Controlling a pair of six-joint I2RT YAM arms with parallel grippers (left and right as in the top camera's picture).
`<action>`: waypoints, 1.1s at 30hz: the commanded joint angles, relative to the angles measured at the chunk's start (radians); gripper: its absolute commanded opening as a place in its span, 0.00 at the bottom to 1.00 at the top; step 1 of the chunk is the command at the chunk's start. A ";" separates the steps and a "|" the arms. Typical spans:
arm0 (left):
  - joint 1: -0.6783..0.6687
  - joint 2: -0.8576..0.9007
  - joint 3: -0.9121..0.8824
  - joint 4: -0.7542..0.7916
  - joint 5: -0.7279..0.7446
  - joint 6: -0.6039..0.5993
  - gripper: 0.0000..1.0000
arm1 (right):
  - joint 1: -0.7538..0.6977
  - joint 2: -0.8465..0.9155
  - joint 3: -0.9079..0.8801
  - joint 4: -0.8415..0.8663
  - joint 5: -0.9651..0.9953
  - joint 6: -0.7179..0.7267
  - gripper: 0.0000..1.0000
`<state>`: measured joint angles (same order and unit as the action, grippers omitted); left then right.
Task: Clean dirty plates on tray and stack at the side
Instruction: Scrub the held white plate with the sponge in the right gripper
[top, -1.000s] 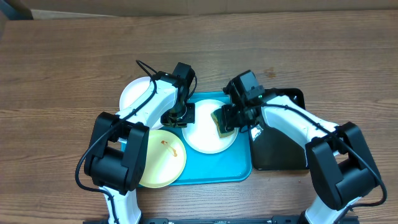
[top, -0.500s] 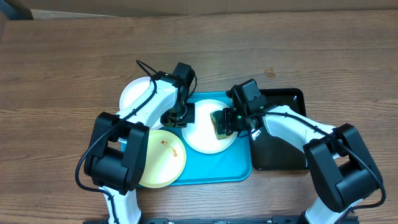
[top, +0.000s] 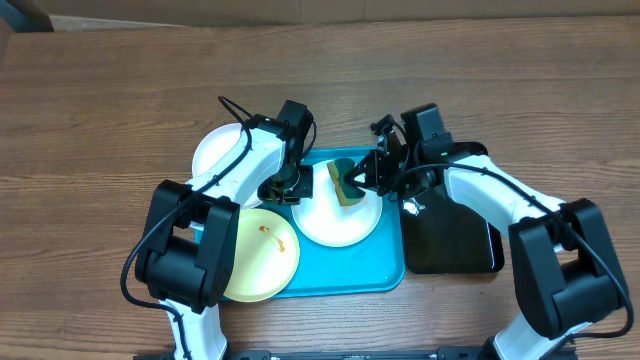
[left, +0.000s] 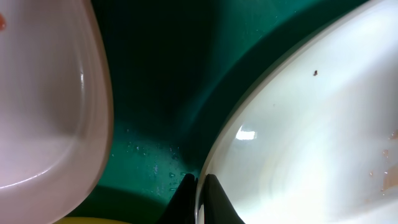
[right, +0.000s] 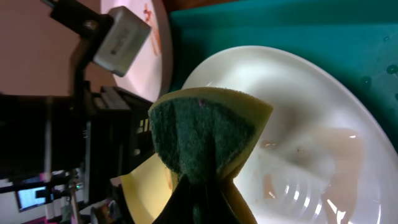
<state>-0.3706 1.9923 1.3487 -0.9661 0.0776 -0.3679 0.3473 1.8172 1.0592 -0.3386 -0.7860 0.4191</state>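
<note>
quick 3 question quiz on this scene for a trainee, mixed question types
1. True or false: the right gripper holds a yellow sponge with a green scrubbing face.
2. The left gripper clamps the rim of: A) the round white plate on the turquoise plastic tray B) the pale yellow-green plate C) the sponge
3. Fill in: the glossy rectangular tray beside the turquoise one is ____.
Key: 1 true; 2 A; 3 black.

tray (top: 350, 268) turquoise | middle plate (top: 335, 222) white | left plate (top: 215, 150) white | front plate (top: 255, 262) pale yellow-green, orange smear | sponge (top: 347, 183) yellow, dark-green face | small tray (top: 445, 245) glossy black | surface (top: 100, 100) brown woodgrain
</note>
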 joint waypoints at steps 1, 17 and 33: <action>0.004 0.016 0.004 0.002 -0.025 -0.026 0.04 | 0.016 -0.037 0.014 -0.027 -0.076 -0.011 0.04; 0.004 0.016 0.004 -0.002 -0.025 -0.025 0.04 | 0.091 -0.037 -0.203 0.238 0.081 0.109 0.04; 0.004 0.016 0.004 -0.005 -0.026 -0.024 0.04 | 0.089 -0.037 -0.240 0.284 0.237 0.066 0.04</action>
<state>-0.3706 1.9923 1.3487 -0.9668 0.0776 -0.3679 0.4400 1.8111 0.8242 -0.0635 -0.6247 0.5117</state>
